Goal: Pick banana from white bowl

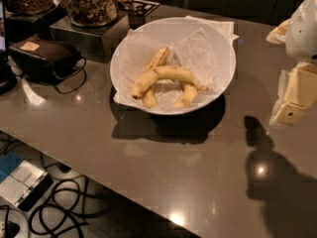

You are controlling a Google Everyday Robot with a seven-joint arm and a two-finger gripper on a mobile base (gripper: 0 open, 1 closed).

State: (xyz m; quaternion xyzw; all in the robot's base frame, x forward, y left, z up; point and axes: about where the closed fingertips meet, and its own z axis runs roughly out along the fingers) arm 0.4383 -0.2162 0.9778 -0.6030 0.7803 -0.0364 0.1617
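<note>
Here the banana lies across the middle of the white bowl, resting on two shorter bananas and on crumpled paper napkins. The bowl stands on the dark counter, near glass jars at the back left. The tool hangs at the right edge, well apart from the bowl; it is spread wide open.
</note>
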